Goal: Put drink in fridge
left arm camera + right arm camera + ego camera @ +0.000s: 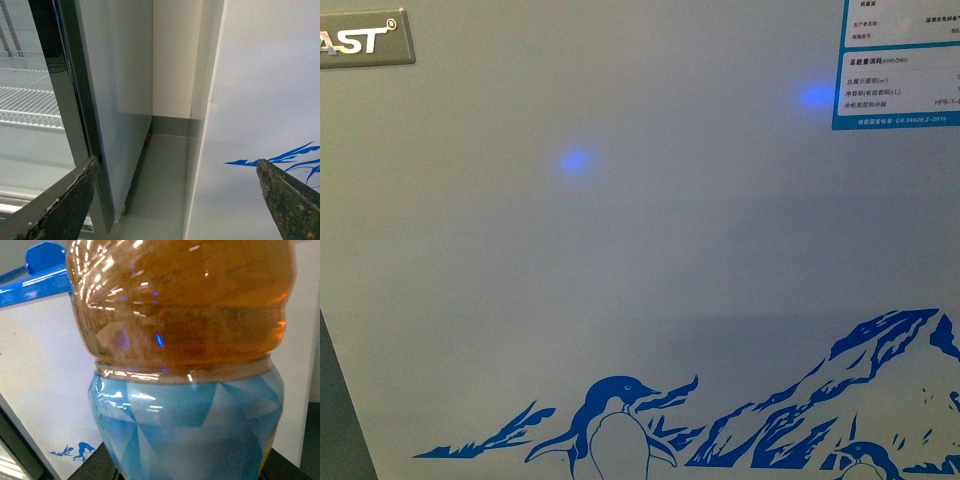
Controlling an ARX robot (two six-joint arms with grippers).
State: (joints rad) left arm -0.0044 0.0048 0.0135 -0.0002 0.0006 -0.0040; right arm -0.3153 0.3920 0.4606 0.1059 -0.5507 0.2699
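Observation:
The fridge [620, 260] fills the front view as a white wall with a blue penguin-and-mountain decal along the bottom. In the right wrist view the drink bottle [180, 340], amber liquid above a blue patterned label, fills the frame, and my right gripper [187, 472] is shut on it. Behind the bottle the fridge's white side [40, 390] and its blue rim [35, 285] show. In the left wrist view my left gripper [175, 200] stands open with nothing between its dark fingertips [287, 197], beside the fridge's white side [265, 110] with a bit of blue decal.
A grey upright glass-door cabinet [115, 90] with white wire shelves stands close to the fridge, a narrow gap with grey floor [160, 175] between them. A brand plate [360, 40] and a blue-edged rating label [900, 60] sit on the fridge's front.

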